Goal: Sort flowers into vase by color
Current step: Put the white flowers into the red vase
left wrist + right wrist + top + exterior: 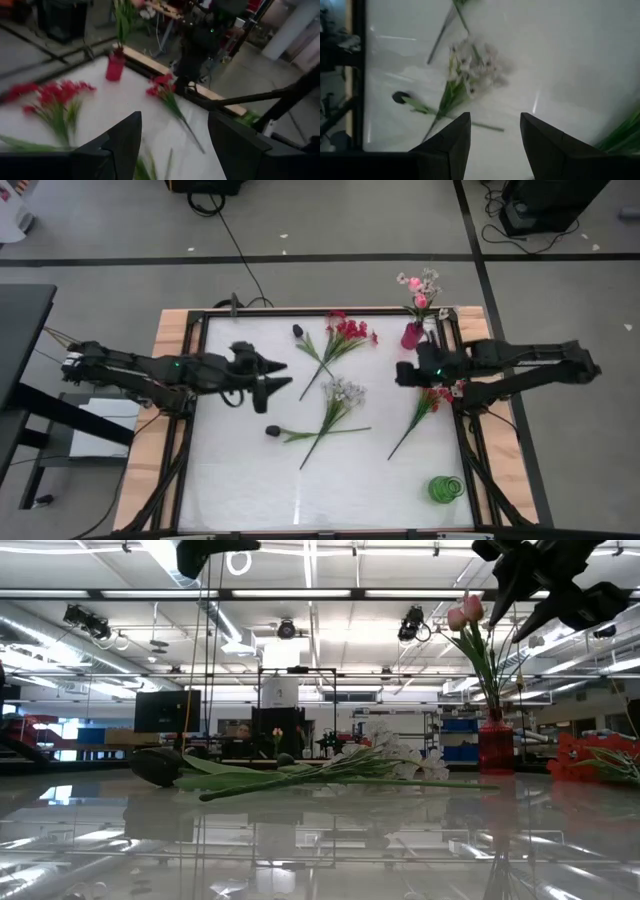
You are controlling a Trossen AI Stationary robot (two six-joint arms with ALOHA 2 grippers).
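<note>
Right gripper (404, 373) hovers jaws spread and empty above the bench (240, 480), white spray (338, 398) lying mid-bench beside a dark bud (273, 431), left gripper (272, 376) also spread, so crossed stems risk dragging both up together.

The left arm (140, 368) reaches in from the left edge of the table, stretched high and nearly straight toward the middle. Its left gripper (272, 376) hangs above the table's left half, its 2 fingers (122, 145) spread apart with nothing between them. The right arm (530, 362) comes in from the right edge, folded back on itself. Its right gripper (402, 373) points toward the centre, fingers (451, 142) parted and empty.
</note>
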